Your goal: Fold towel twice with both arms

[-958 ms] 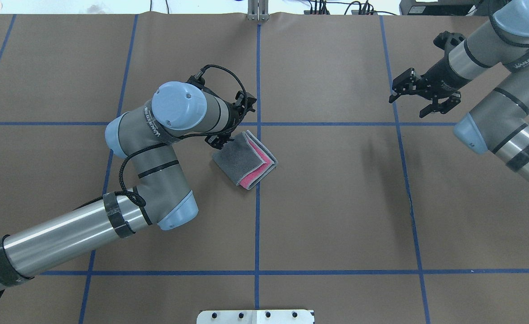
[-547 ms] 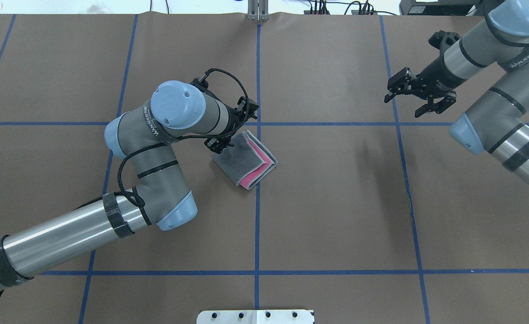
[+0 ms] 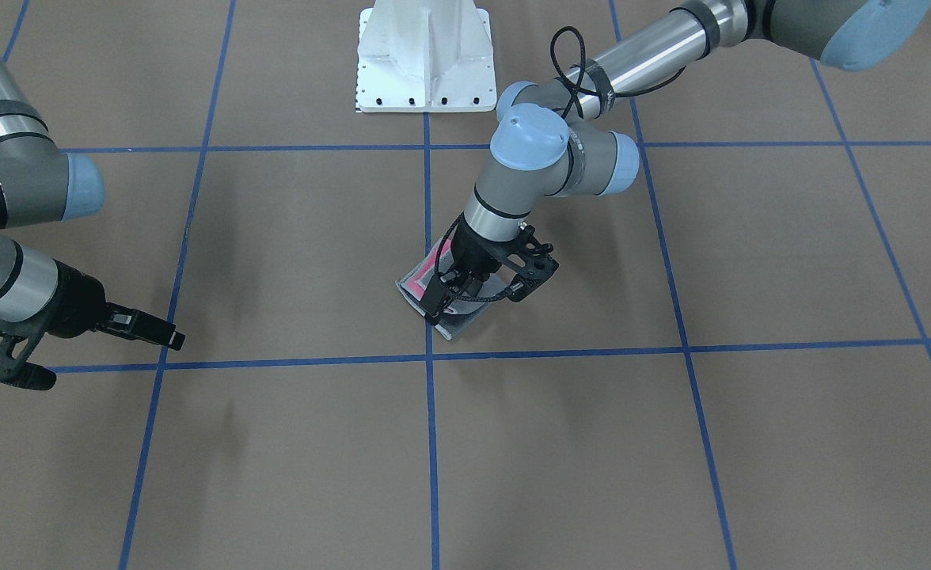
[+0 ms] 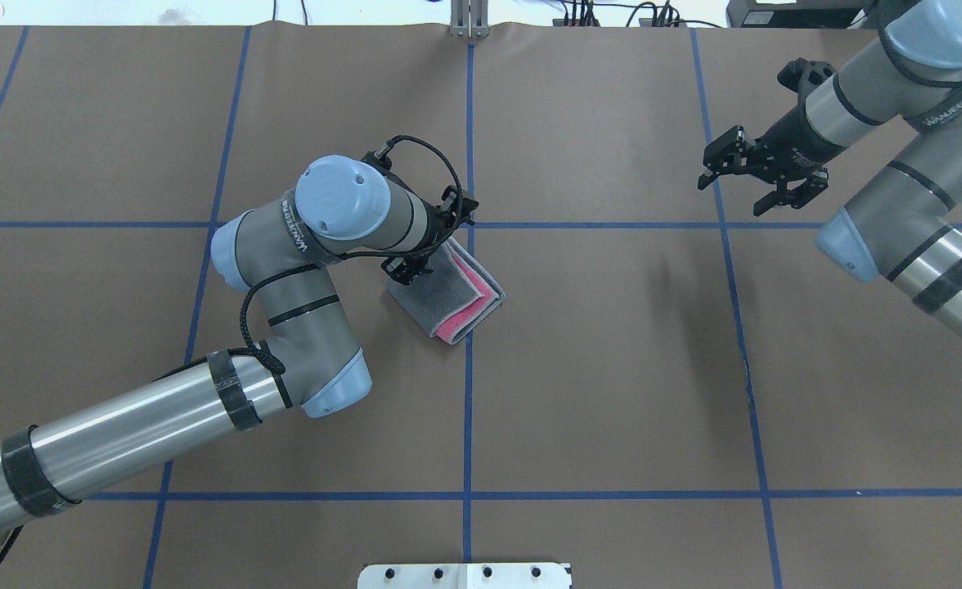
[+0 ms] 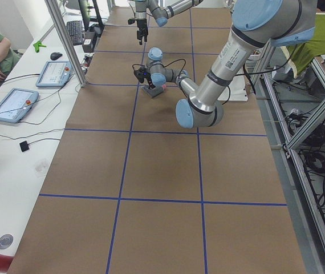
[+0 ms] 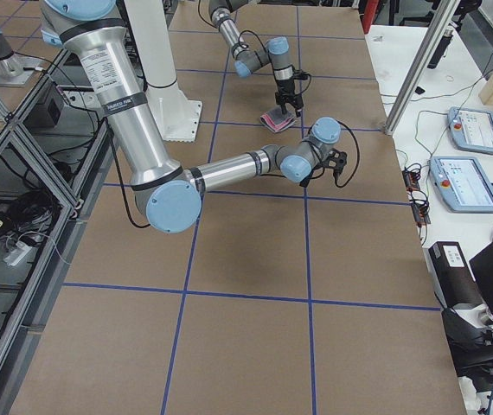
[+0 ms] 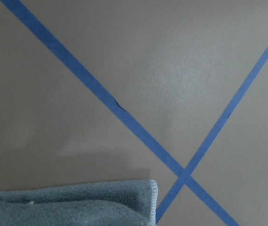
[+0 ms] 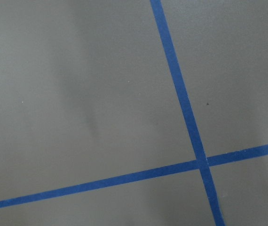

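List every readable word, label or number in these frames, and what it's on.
"WAVEED", blurred, my best guess: printed on the left arm.
Same word, same doubt: printed on the right arm.
Printed label on the right arm, exterior right view: too small to read.
Nothing else legible.

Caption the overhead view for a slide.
Left hand poised at the folded towel, pink edge showing; right hand open and apart.
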Controlling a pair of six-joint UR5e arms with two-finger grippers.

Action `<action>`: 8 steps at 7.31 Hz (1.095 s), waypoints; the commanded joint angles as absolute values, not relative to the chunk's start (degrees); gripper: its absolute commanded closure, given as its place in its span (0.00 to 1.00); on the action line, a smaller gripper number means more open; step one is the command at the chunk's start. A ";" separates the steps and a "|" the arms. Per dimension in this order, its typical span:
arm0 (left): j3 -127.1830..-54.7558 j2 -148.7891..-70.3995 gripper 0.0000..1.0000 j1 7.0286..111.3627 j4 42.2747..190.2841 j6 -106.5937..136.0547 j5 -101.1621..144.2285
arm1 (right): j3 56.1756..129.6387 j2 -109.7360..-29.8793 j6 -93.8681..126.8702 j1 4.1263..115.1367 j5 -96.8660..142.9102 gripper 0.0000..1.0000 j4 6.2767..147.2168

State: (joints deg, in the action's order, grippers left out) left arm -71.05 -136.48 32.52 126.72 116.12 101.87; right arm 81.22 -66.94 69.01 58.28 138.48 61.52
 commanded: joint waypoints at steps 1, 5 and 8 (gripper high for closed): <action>-65.51 -140.08 0.00 32.52 128.66 116.19 101.60 | 81.21 -67.06 68.91 58.27 138.52 0.00 61.52; -62.93 -142.29 0.00 35.23 132.01 116.37 101.78 | 81.21 -67.15 68.82 58.27 138.52 0.00 61.52; -63.54 -143.09 0.00 38.65 131.57 115.67 106.57 | 81.30 -67.06 68.82 58.27 138.43 0.00 61.44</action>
